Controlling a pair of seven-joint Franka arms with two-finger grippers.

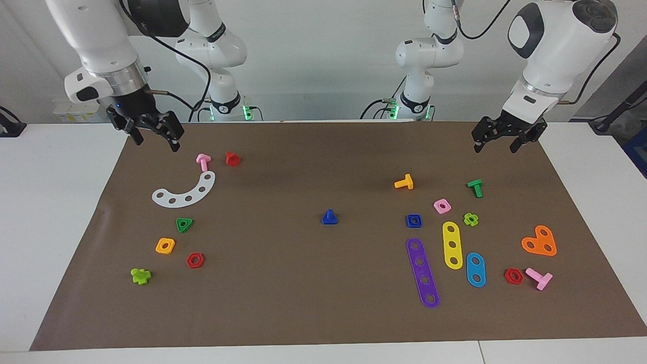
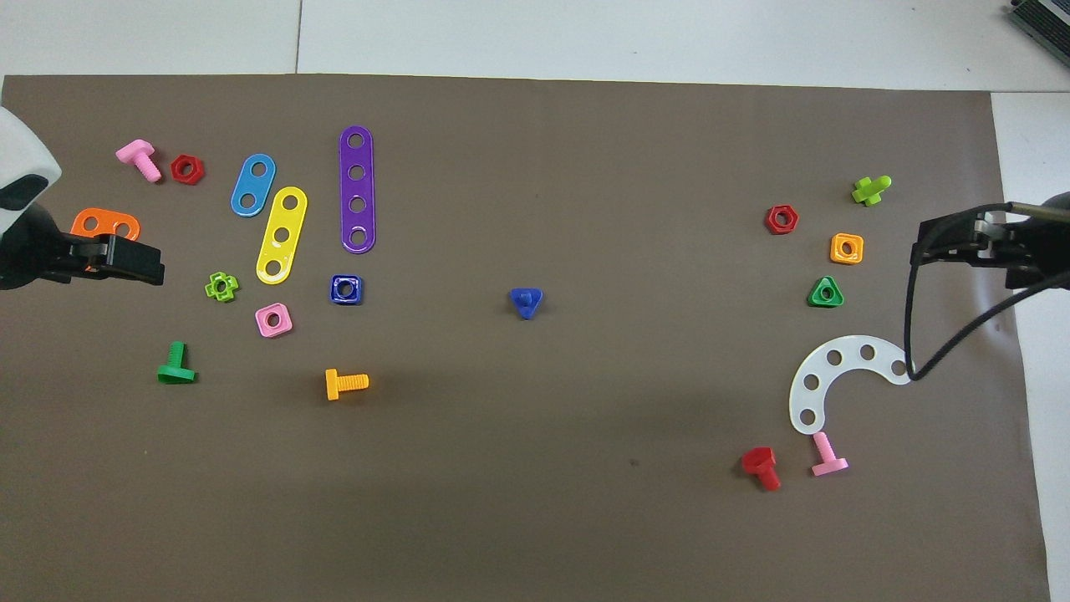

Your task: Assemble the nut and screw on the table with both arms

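Note:
The dark-blue screw [image 1: 329,217] stands alone on its triangular head, stem up, in the middle of the brown mat [image 1: 323,303] on the table; the overhead view shows this screw [image 2: 526,301] too. The dark-blue square nut [image 1: 413,221] lies flat beside it toward the left arm's end, next to the purple strip; the overhead view has the nut [image 2: 345,289] as well. My right gripper [image 1: 155,140] hangs open and empty over the mat's edge at the right arm's end. My left gripper [image 1: 495,147] hangs open and empty over the mat's edge at the left arm's end.
Around the nut lie a pink square nut [image 1: 442,206], an orange bolt [image 1: 404,182], a green bolt [image 1: 475,187] and purple [image 1: 422,273], yellow and blue strips. At the right arm's end lie a white curved strip [image 1: 184,192], a pink bolt, a red bolt and several small nuts.

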